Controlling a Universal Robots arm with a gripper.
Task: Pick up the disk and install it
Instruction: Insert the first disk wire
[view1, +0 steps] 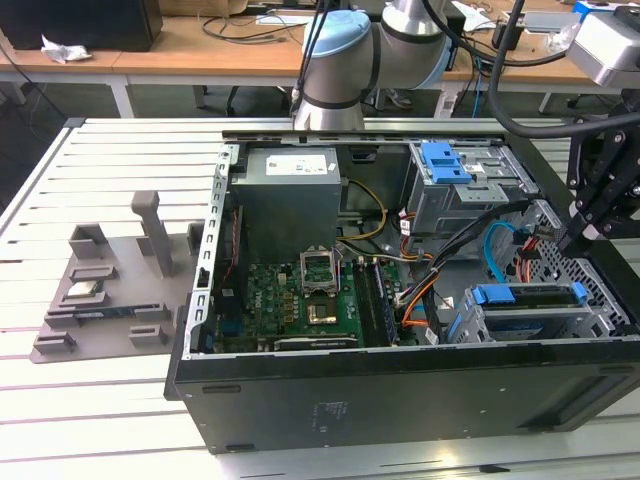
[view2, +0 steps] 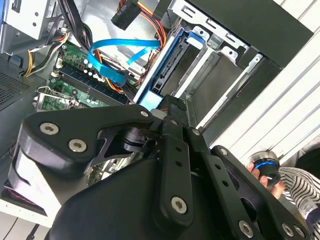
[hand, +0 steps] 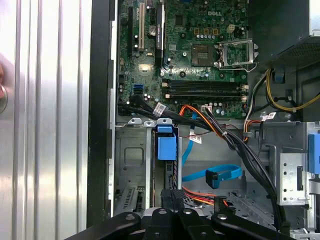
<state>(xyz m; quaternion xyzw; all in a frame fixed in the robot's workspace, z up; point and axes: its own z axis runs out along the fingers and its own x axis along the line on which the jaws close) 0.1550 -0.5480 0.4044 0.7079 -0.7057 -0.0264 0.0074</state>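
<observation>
The disk (view1: 530, 297) stands on its edge inside the metal drive cage (hand: 131, 160), in the corner of the open computer case (view1: 400, 400). It is directly below the jaws. In the first wrist view its blue bracket (hand: 166, 147) lies just ahead of the jaw tips, in line with them. I judge that the disk is seated in its slot, because the bracket sits level with the cage rim and nothing lifts it.

The gripper (hand: 172, 197) hangs over the end of the disk that is near the blue bracket handle. Its jaws look drawn together, with only a thin seam between them, and I see nothing held there. Whether the tips touch the disk's upper edge, I cannot tell.

The arm comes straight down from above, probably because the cage is narrow and open only upward. A loose blue data cable (hand: 220, 175) and a bundle of black and orange wires (hand: 210, 120) lie just beside the jaws, on the motherboard (hand: 200, 50) side. The case rests on the slatted counter (view1: 100, 160).
</observation>
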